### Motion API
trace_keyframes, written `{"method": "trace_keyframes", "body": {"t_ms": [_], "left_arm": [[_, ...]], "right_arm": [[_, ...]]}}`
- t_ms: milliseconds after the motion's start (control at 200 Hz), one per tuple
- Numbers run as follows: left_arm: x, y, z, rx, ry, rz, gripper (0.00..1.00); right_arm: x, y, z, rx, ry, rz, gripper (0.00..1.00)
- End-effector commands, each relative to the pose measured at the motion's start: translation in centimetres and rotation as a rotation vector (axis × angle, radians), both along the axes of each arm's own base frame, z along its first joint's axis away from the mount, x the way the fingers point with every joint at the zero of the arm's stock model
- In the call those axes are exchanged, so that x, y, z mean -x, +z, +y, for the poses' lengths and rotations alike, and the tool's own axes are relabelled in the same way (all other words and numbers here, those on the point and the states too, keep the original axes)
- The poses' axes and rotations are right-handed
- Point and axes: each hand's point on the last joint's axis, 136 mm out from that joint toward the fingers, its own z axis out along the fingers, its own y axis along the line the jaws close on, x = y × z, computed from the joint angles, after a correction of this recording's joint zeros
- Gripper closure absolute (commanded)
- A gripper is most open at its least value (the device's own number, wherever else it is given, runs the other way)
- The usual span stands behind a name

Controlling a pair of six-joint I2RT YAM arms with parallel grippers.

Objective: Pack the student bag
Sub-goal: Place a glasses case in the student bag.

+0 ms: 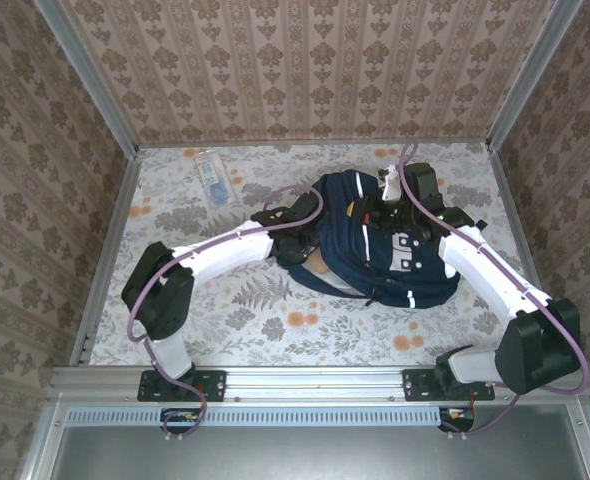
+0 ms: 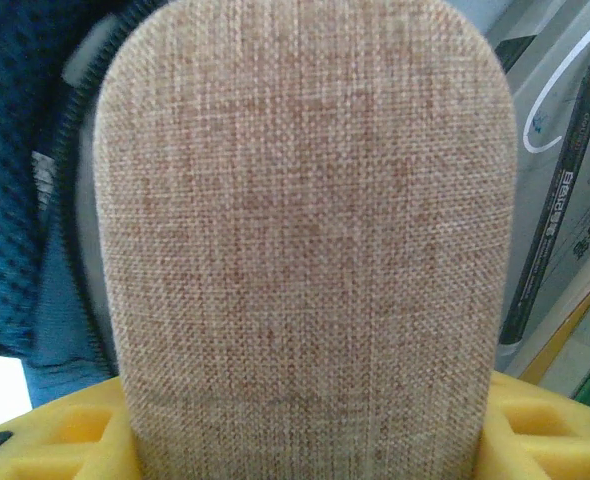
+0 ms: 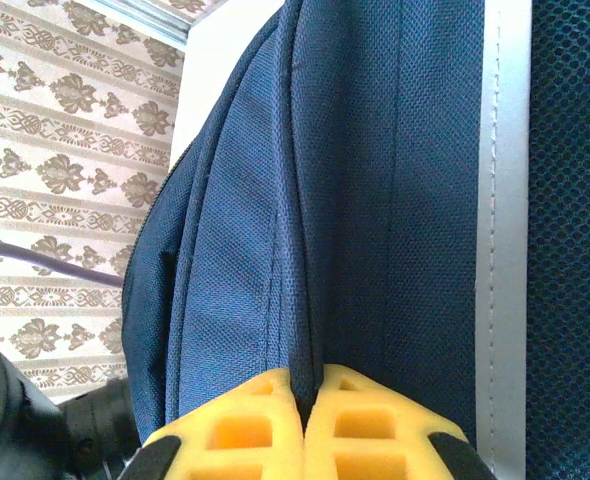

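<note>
So, the student bag (image 1: 395, 255) lies at centre-right of the table (image 1: 275, 320), its long axis going diagonal from far-centre to near-right. Its open mouth is turned to the left side, i.e. toward your left arm.

Right gripper (image 3: 305, 420): the yellow pads are pressed together w/ a fold of the navy fabric pinched between them. It seems to keep the bag's edge up at the far side.

Left gripper (image 2: 305, 435): approx. half open and clamped on a beige woven pouch (image 2: 305, 230), one pad on each side of it. The pouch's long axis points straight away from the wrist. The zipper edge and mesh lining of the bag are just beside it on the left, and some books (image 2: 565, 200) stand inside the bag on the right.

So the relation that matters: the pouch is already in the mouth, and the left arm is the nearer one. I judge that the next move is to open the left gripper and let go of the pouch, btw. lining and books. Whether the tip touches something inside, I cannot tell.

Count: 1 bag, 1 pouch, 2 grippers, 1 clear plastic packet (image 1: 212, 178) lying well apart at far-left of the table. Books are at least 2, exact no. not readable.
</note>
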Motion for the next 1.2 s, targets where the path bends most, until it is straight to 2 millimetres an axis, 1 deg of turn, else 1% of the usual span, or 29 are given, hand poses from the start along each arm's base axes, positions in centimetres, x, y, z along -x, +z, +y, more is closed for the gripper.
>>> {"method": "trace_keyframes", "body": {"t_ms": [0,80,140,215,245,280,310,335,365,400,485,580,660,755,930,1015,1125,1195], "left_arm": [[-0.7,-0.1,-1.5,0.075,0.101,-0.011,0.48],[-0.1,-1.4,-1.4,0.051,0.130,0.045,0.48],[0.5,-2.7,-1.4,0.057,0.152,0.091,0.49],[1.2,-3.8,-1.4,0.068,0.174,0.124,0.48],[1.3,-3.9,-1.5,0.074,0.175,0.126,0.44],[1.3,-4.0,-1.5,0.077,0.173,0.126,0.35],[1.2,-3.8,-1.7,0.080,0.164,0.121,0.27],[1.1,-3.5,-1.7,0.082,0.157,0.113,0.22],[1.0,-3.0,-1.8,0.081,0.144,0.100,0.17],[0.7,-2.5,-1.9,0.082,0.135,0.083,0.15],[0.5,-1.3,-1.9,0.087,0.112,0.050,0.15],[0.6,-0.2,-1.6,0.085,0.088,0.028,0.14],[0.8,0.9,-0.8,0.058,0.073,0.009,0.14],[1.2,1.8,0.6,0.005,0.042,-0.001,0.14],[1.4,2.0,3.1,-0.093,-0.018,-0.016,0.14],[0.9,2.3,3.3,-0.105,-0.059,-0.029,0.14],[-0.3,2.7,2.9,-0.102,-0.122,-0.061,0.15],[-1.3,3.1,2.2,-0.100,-0.177,-0.086,0.16]], "right_arm": [[0.5,3.4,1.5,-0.076,0.060,-0.097,0.99],[0.4,3.4,1.5,-0.079,0.061,-0.097,0.99],[0.4,3.4,1.5,-0.079,0.062,-0.096,0.99],[0.4,3.5,1.5,-0.078,0.062,-0.098,0.99],[0.4,3.5,1.5,-0.077,0.062,-0.100,0.99],[0.4,3.5,1.5,-0.076,0.063,-0.100,0.99],[0.4,3.4,1.5,-0.075,0.062,-0.097,0.99],[0.4,3.3,1.5,-0.075,0.064,-0.096,0.99],[0.4,3.2,1.5,-0.074,0.063,-0.094,0.99],[0.4,3.2,1.5,-0.074,0.064,-0.092,0.99],[0.3,3.1,1.5,-0.073,0.063,-0.090,0.99],[0.3,3.0,1.5,-0.071,0.061,-0.090,0.99],[0.3,3.1,1.4,-0.069,0.060,-0.091,0.99],[0.2,3.1,1.5,-0.069,0.060,-0.093,0.99],[0.1,3.1,1.5,-0.073,0.057,-0.093,0.99],[0.1,3.1,1.5,-0.072,0.056,-0.092,0.99],[0.0,3.1,1.6,-0.074,0.056,-0.089,0.99],[0.0,3.1,1.6,-0.075,0.056,-0.087,0.99]]}}
